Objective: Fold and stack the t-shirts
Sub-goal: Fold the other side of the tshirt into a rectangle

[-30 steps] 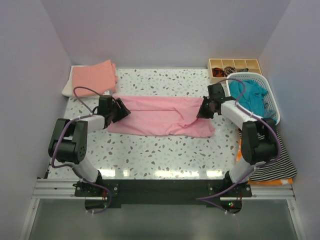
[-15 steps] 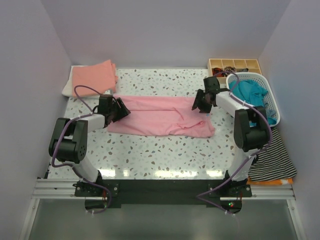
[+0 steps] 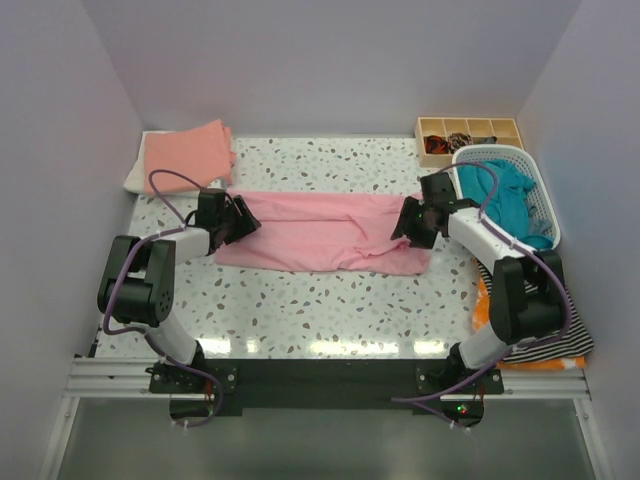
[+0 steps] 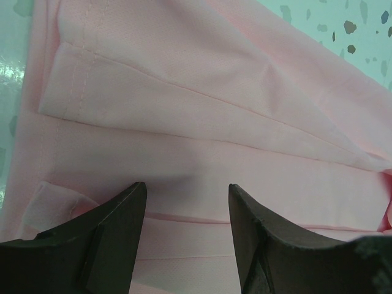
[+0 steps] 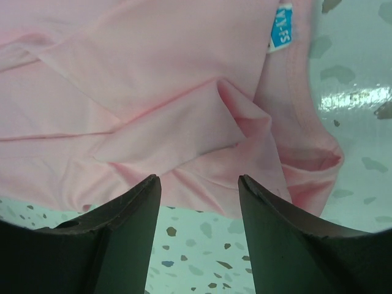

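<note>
Pink t-shirt [image 3: 320, 230] folded lengthwise — left tool [image 4: 187, 191], right tool [image 5: 199, 182], both open.

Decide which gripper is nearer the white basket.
Right. The right gripper is close beside the basket, at one end of the pink t-shirt; the left gripper is at the t-shirt's opposite end, far from it.

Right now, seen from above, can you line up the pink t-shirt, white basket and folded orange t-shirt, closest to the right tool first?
1. Light pink cotton t-shirt, beneath the right tool.
2. White plastic basket, just right.
3. Folded salmon-orange t-shirt, far-left back corner.
</note>
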`<state>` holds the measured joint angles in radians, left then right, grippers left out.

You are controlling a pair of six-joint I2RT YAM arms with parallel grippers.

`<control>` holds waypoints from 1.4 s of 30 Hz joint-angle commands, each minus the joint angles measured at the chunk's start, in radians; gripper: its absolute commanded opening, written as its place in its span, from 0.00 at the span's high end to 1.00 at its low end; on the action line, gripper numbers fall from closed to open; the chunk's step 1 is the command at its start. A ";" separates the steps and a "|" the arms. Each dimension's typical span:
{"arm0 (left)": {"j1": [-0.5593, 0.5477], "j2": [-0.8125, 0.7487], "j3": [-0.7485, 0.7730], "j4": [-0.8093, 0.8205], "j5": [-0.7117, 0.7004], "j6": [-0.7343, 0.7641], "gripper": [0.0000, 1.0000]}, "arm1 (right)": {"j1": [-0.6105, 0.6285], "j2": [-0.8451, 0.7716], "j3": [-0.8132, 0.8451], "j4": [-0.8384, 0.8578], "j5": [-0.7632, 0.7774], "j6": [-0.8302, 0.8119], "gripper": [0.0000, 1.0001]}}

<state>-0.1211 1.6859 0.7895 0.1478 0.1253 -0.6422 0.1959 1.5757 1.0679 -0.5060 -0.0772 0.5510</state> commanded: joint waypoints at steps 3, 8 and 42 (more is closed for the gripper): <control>-0.008 -0.006 0.021 -0.001 0.008 0.021 0.39 | -0.001 -0.005 -0.055 0.061 -0.044 0.053 0.43; -0.006 -0.006 0.022 -0.002 0.005 0.023 0.39 | 0.000 0.035 -0.074 0.107 -0.061 0.064 0.43; -0.006 0.037 0.042 -0.014 0.011 0.029 0.39 | -0.001 0.259 0.201 0.093 -0.007 0.027 0.97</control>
<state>-0.1246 1.7039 0.8097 0.1413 0.1284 -0.6415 0.1959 1.7744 1.1805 -0.4019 -0.1085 0.5934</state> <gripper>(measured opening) 0.610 0.037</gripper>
